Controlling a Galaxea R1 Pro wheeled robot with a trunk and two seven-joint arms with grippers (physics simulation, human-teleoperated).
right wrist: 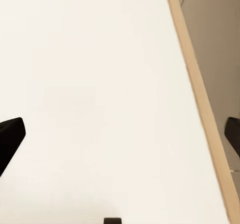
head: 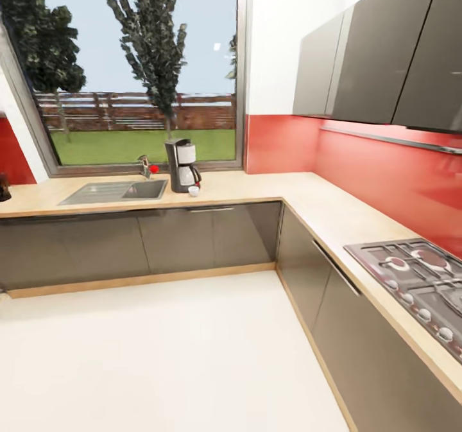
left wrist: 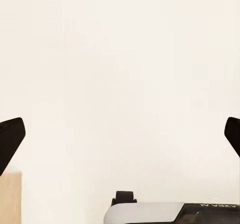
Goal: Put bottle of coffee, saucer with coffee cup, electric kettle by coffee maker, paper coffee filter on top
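Observation:
The coffee maker [head: 181,165] stands on the kitchen countertop [head: 269,188] under the window, just right of the inset sink [head: 119,192]. A small white round cup [head: 194,191], the coffee cup by its look, sits on the worktop touching or almost touching the machine's front right. My left gripper [left wrist: 120,139] is open over the pale floor, its dark fingertips [left wrist: 10,141] far apart with nothing between them. My right gripper [right wrist: 120,136] is open too, above the floor beside the cabinet plinth [right wrist: 197,84]. The bottle of coffee, filter, saucer and kettle are out of view.
The worktop turns along the right wall to a steel hob [head: 417,281]. Dark wall cabinets [head: 385,53] hang above a thin grey ledge [head: 391,138]. A dark object [head: 4,188] is cut off at the counter's left end. Wide white floor [head: 160,355] lies ahead.

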